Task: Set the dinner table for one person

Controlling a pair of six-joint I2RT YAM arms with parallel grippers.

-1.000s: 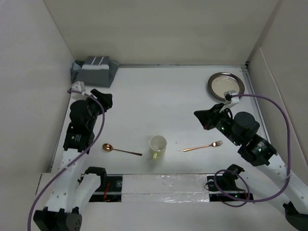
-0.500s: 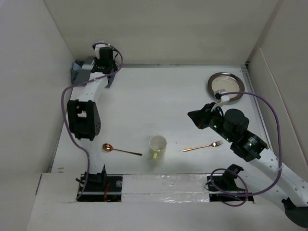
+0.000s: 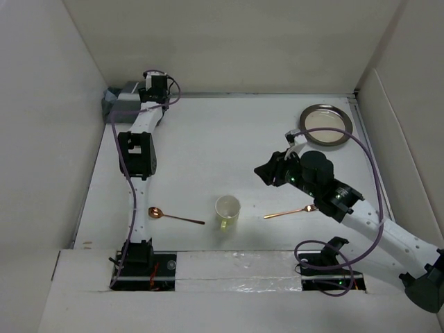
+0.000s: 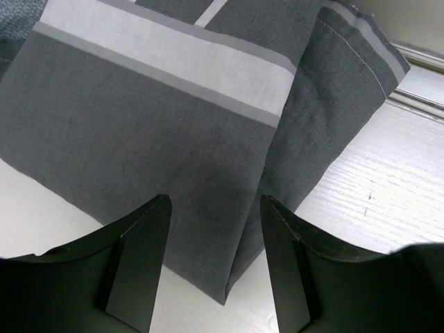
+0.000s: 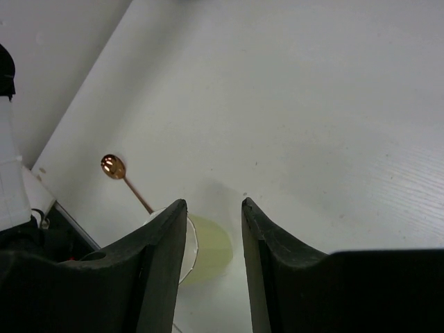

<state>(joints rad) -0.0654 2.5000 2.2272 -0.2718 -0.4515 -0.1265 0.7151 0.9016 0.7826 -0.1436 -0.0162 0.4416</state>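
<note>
Mat [image 4: 173, 125] lies folded in the far-left corner of the table [image 3: 229, 139], straight below the left claw [image 4: 215, 208], whose jaws gape empty astride its folded edge. Right claw [image 5: 214, 208], parted and empty, hangs near the cup [image 3: 227, 210], well apart from the mat.

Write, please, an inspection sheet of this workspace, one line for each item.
Surface: white table, no spills seen.
Job's things: cup near the front middle; spoon to its left and fork to its right, both flat; plate at far right; folded striped mat at far left.
Clutter: nothing seen.
End effectors: left end effector open over the mat, holding nothing; right end effector open above the table near the cup, holding nothing.
Cables: purple left cable and right cable run along the arms.
Surroundings: plain walls on three sides.
</note>
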